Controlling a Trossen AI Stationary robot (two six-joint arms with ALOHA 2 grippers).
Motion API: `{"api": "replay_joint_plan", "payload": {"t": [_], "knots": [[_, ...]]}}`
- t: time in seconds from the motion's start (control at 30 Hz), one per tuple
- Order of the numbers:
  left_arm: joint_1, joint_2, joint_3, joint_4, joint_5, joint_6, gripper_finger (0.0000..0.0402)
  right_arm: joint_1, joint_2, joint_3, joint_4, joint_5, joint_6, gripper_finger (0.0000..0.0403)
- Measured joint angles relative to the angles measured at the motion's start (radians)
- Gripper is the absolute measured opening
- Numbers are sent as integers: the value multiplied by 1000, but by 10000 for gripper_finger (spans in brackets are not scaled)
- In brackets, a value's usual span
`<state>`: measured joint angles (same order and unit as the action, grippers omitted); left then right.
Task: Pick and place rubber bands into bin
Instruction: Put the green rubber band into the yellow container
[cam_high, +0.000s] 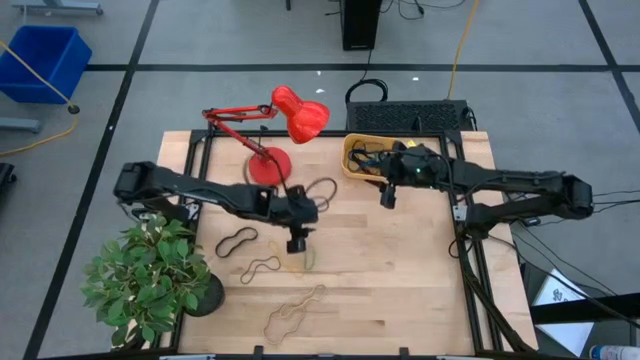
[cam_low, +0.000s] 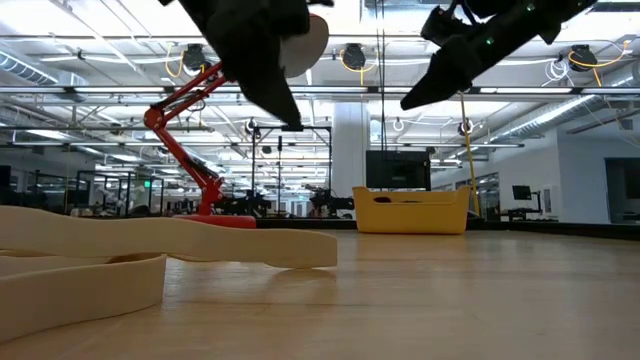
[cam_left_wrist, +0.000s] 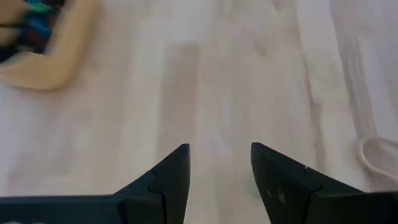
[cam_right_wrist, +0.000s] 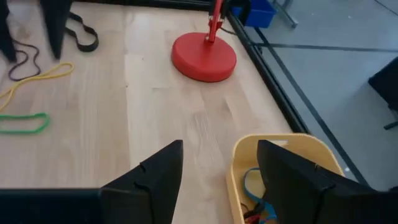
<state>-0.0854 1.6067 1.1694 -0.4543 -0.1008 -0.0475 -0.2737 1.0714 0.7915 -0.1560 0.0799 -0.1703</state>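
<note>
Several rubber bands lie flat on the wooden table: a black one, a dark one and a tan one near the front edge. The orange-yellow bin stands at the far right and has bands in it. My left gripper hangs open and empty above the table's middle. My right gripper is open and empty, just above the bin's near-left rim. The right wrist view also shows a green band, a yellow band and a black band.
A red desk lamp stands at the far middle, its round base on the table. A potted plant stands at the near left corner. A wide tan band lies close to the low camera. Bare wood shows between the grippers.
</note>
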Motion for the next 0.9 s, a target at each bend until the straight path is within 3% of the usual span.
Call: {"api": "replay_joint_plan", "payload": {"t": [0.43, 0.9], "knots": [[-30, 236, 0, 2, 56, -66, 177, 0, -22, -33, 35, -2, 12, 198], [-41, 332, 4, 6, 114, -59, 176, 0, -22, -33, 44, -2, 12, 195]]}}
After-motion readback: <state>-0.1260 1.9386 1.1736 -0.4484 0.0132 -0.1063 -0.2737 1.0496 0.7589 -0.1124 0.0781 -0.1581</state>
